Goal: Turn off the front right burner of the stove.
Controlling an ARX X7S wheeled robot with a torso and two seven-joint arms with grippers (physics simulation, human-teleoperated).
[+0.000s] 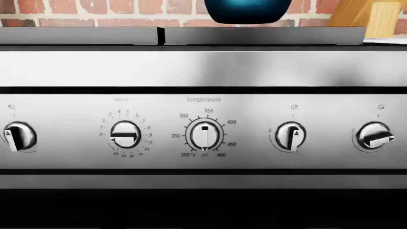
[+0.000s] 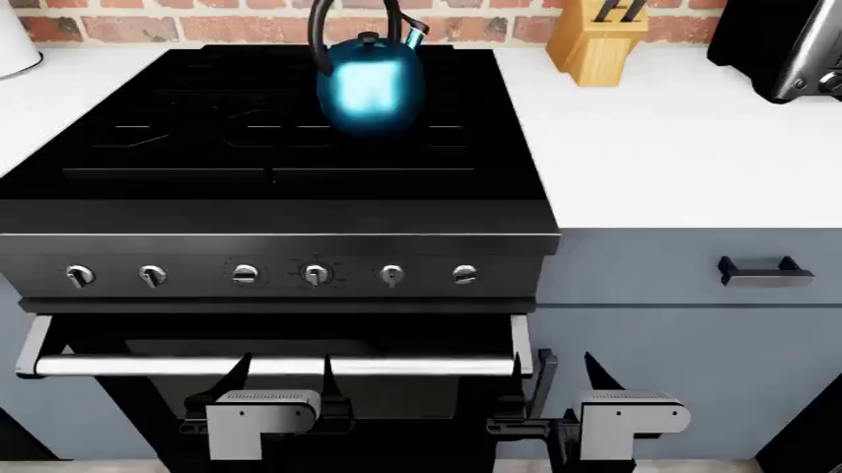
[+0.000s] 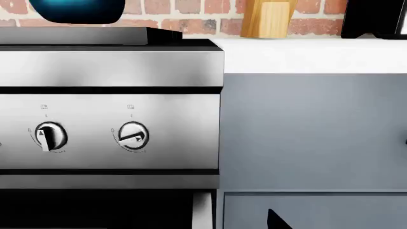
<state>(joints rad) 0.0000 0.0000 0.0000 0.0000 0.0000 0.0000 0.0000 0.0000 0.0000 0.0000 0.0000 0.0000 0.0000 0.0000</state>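
Right gripper (image 2: 569, 389) low, nearest camera, jaws spread, empty, below oven handle (image 2: 270, 367); left gripper (image 2: 283, 379) same. Stove (image 2: 283, 241) ahead. Rightmost knob (image 2: 464, 275) sits rotated, likely target. Risks: grabbing neighbouring knob (image 2: 390, 275); snagging handle on rise.

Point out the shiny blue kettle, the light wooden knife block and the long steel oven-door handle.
shiny blue kettle (image 2: 374, 91), head view, middle of its round body.
light wooden knife block (image 2: 598, 47), head view, its front face.
long steel oven-door handle (image 2: 158, 367), head view, bare bar left of centre.
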